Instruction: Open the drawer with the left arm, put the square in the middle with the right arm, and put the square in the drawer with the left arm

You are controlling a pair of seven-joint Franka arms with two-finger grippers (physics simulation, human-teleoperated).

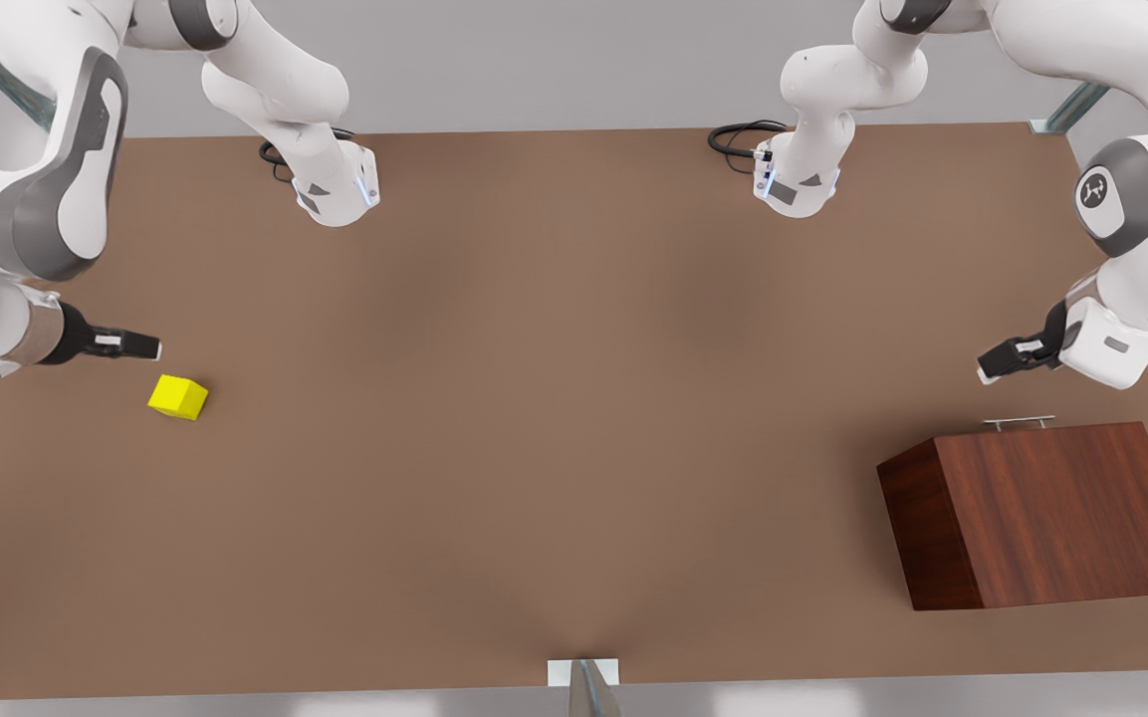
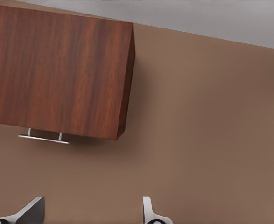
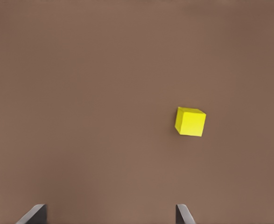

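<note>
The released left hand [image 1: 984,373] should descend straight onto the thin silver bar handle [image 1: 1019,422] of the closed dark wooden drawer; the right hand [image 1: 153,348], also released, hovers near the small yellow cube [image 1: 178,396].

The square [image 1: 178,396] near the black right gripper [image 1: 147,347] is bright yellow, the cabinet [image 1: 1051,513] beside the black left gripper [image 1: 992,366] shows dark reddish-brown wood grain with a silver handle [image 1: 1019,422], the counter [image 1: 554,418] is matte brown, and both arms are white with grey joints.

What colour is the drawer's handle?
Silver handle, clearest in the left wrist view.
</note>
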